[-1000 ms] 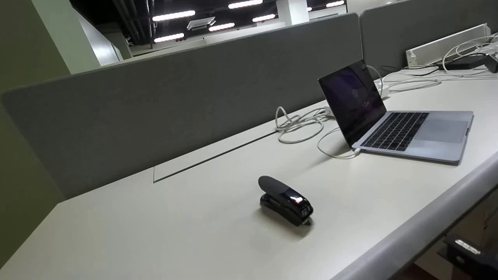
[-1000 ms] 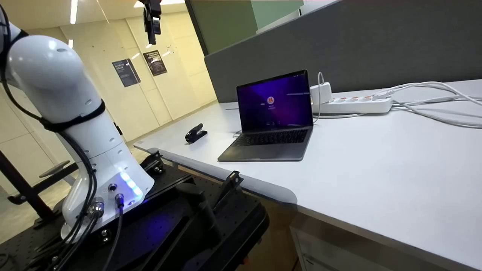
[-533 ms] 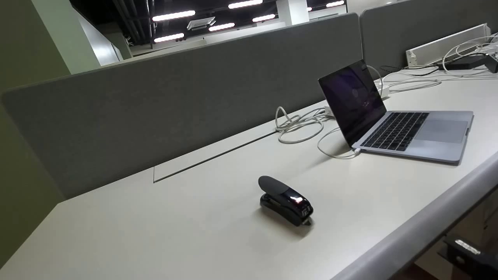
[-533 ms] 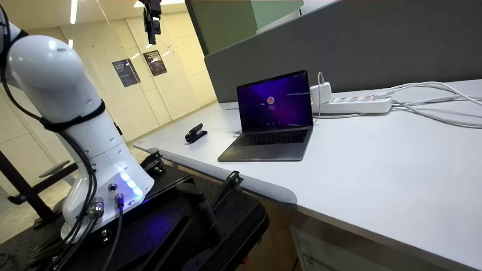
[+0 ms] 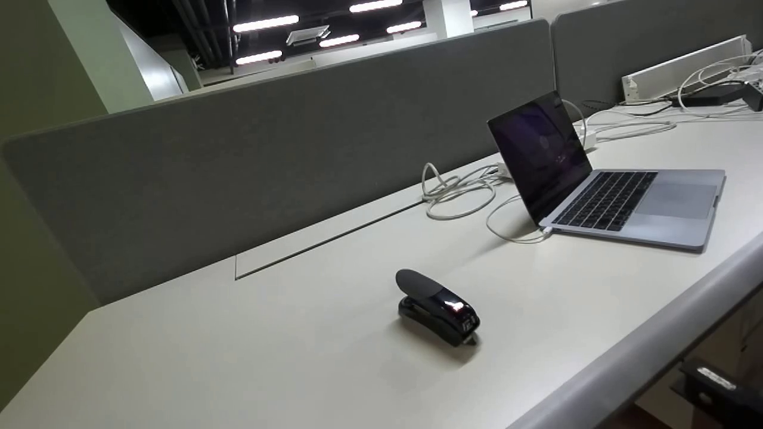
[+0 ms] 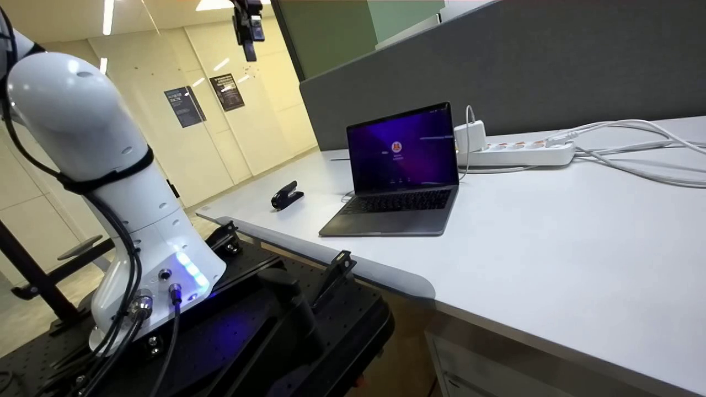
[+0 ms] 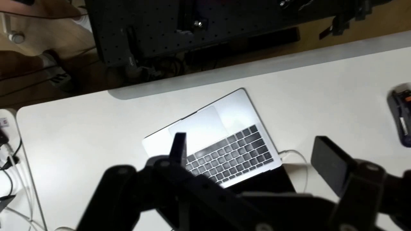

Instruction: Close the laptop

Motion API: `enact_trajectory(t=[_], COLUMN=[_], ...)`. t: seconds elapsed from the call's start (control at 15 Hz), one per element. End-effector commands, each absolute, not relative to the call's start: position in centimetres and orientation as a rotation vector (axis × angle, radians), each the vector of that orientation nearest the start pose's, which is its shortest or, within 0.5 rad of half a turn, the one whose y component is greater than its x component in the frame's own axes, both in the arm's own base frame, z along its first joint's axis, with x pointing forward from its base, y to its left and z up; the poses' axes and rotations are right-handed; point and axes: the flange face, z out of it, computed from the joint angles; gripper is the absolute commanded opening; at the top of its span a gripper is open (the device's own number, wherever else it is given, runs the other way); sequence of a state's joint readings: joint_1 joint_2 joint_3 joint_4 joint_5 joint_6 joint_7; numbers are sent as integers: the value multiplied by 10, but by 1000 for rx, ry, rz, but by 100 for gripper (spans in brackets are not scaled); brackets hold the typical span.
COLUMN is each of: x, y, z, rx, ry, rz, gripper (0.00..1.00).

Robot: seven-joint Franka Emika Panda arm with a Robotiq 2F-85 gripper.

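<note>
The silver-grey laptop stands open on the white desk. Its lid is raised and its dark screen and keyboard show in both exterior views (image 5: 650,202) (image 6: 400,151). In the wrist view the laptop's keyboard base (image 7: 224,157) lies below the gripper; much of its screen is hidden behind the gripper body. The outer face of the lid is out of view. My gripper (image 7: 255,147) is open, with its two fingers wide apart and nothing between them. In an exterior view the gripper (image 6: 250,41) hangs at the top edge, high above the desk and apart from the laptop.
A black stapler (image 5: 438,310) lies on the desk (image 5: 298,351) beside the laptop. A white charging cable (image 5: 518,238) plugs into the laptop's side near the hinge. A power strip (image 6: 518,154) with cables stands beside the screen. A grey partition (image 6: 496,71) runs along the back.
In an exterior view the gripper has moved right and slightly up over the last half second. The laptop and stapler have not moved.
</note>
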State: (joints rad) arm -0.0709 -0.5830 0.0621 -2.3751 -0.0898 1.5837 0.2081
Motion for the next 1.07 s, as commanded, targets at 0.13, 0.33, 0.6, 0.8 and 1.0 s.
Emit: enact_trajectory(t=[0.13, 0.33, 0.6, 0.8, 1.0], x=[393, 416, 436, 430, 435], y=[-54, -60, -71, -67, -67], z=[499, 490, 483, 474, 473], rx=[-3302, -3336, -3363, -3351, -3400], ry=[134, -182, -440, -417, -345], rz=[316, 364, 430, 438, 317], gripper=[100, 100, 100, 100, 100])
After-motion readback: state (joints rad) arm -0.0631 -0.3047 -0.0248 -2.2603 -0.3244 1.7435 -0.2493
